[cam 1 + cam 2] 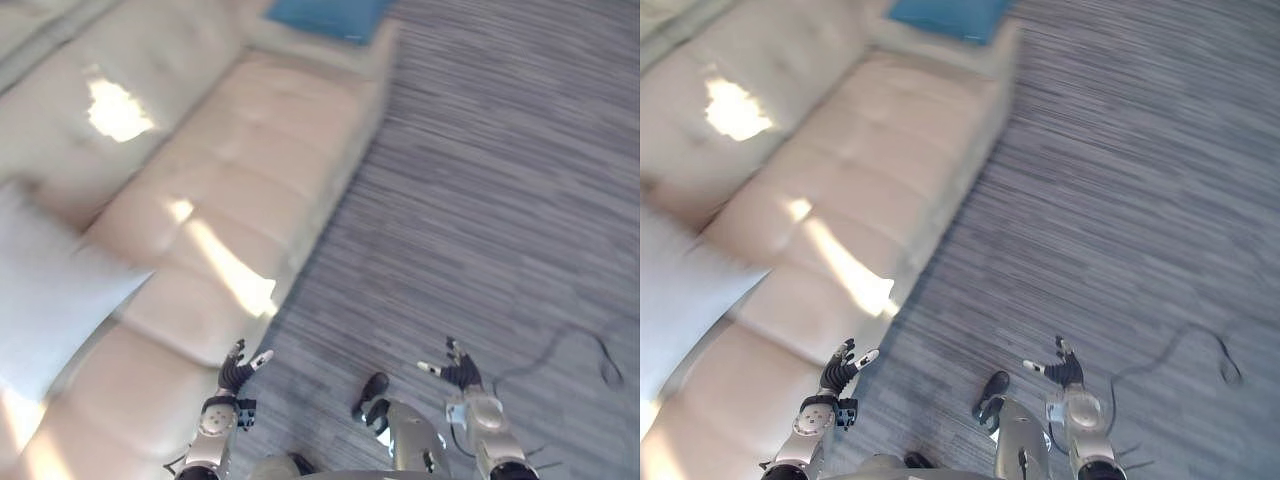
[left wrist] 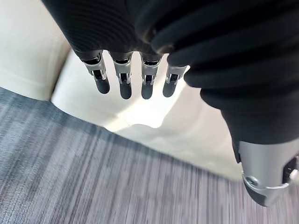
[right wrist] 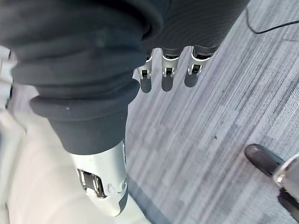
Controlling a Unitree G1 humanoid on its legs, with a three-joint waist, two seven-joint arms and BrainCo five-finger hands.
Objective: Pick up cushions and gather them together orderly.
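Left hand (image 1: 234,377) and right hand (image 1: 461,376) both hang empty, fingers straight and loose. The white cushion (image 1: 50,290) sits off left of the left hand, blue cushion (image 1: 325,18) way ahead.

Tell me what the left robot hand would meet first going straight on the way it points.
Most likely the sofa, at its front edge: the left robot hand is open right beside it. Depth is unclear; it might skim past.

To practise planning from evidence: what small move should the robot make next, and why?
Probably keep walking along the sofa toward the blue cushion: it lies ahead, and both hands are open and empty.
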